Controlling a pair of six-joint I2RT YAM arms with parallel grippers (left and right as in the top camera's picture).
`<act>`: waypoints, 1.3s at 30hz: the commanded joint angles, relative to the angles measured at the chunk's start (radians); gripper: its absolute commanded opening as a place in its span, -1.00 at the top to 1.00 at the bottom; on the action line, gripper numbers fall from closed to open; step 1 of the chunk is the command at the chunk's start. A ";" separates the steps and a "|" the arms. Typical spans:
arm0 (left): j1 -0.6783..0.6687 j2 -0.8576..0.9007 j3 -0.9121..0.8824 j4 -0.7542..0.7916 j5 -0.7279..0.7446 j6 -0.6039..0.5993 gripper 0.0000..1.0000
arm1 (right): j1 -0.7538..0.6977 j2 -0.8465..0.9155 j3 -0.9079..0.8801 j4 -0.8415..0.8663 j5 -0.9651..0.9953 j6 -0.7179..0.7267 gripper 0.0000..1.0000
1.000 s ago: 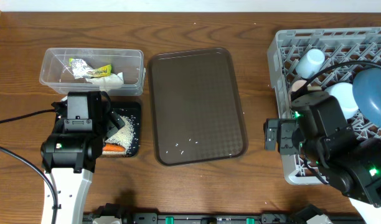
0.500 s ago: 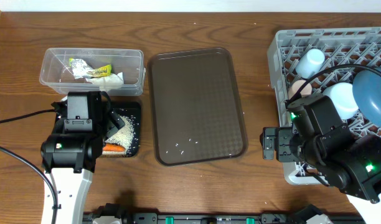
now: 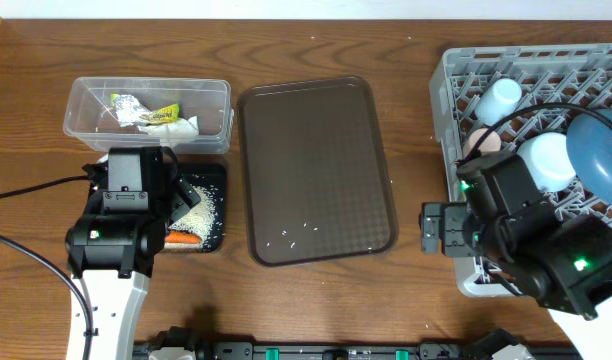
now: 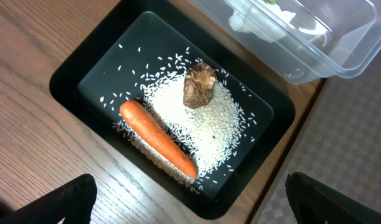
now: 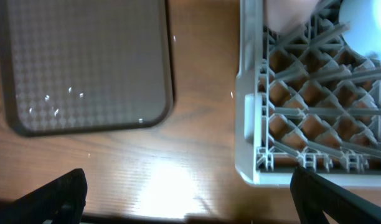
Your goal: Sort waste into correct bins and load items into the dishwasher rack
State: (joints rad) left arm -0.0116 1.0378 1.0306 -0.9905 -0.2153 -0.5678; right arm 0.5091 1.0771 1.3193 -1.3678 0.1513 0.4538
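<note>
Brown wood tabletop (image 3: pixel 416 60) now lies under my right claw (image 5: pixel 187 194). It hovers beside the rack (image 5: pixel 253 93) just to its right, jaws apart and empty, and the blue bowl (image 3: pixel 598 145) looks loaded. My left claw (image 4: pixel 190 202) hovers, jaws wide, over the black tray (image 4: pixel 72 81) with carrot (image 4: pixel 158 138) and rice (image 4: pixel 221 124).

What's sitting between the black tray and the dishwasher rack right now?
The brown serving tray, holding only a few white grains, then bare tabletop. The overhead view shows it.
</note>
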 commanded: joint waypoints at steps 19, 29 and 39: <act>-0.001 0.002 -0.001 -0.003 -0.002 0.006 -0.96 | -0.436 -0.631 -1.006 1.070 -0.451 -0.333 -0.99; -0.001 0.002 -0.001 -0.004 -0.002 0.006 -0.96 | -0.510 -0.868 -1.313 1.332 -0.342 -0.112 -0.98; -0.001 0.002 -0.001 -0.003 -0.002 0.006 -0.96 | -0.579 -0.945 -1.314 1.301 -0.252 -0.152 -0.99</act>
State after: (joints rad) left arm -0.0116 1.0382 1.0271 -0.9909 -0.2150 -0.5678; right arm -0.0490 0.1509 0.0101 -0.0628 -0.1413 0.3218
